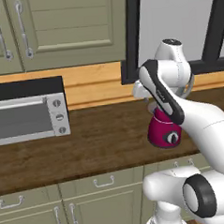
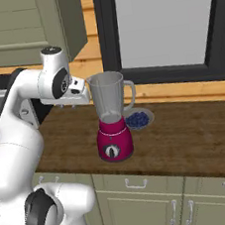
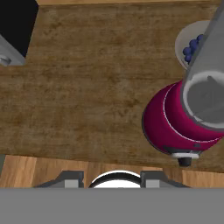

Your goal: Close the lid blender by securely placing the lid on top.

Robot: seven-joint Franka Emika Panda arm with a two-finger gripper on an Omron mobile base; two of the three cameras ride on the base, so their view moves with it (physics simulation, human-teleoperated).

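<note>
The blender stands on the wooden counter with its magenta base and dark dial facing forward. Its clear jar is uncovered at the rim. In the hand view the blender lies at the right, with the jar mouth out of frame. In the left base view my own arm covers most of the blender. My gripper hangs open just left of the jar's rim, at about rim height. Its fingertips stand wide apart in the hand view with nothing between them. The lid is out of view.
A bowl of blueberries sits just behind and to the right of the blender, and it appears as the bowl in the hand view. A toaster oven stands far left on the counter. A window is behind.
</note>
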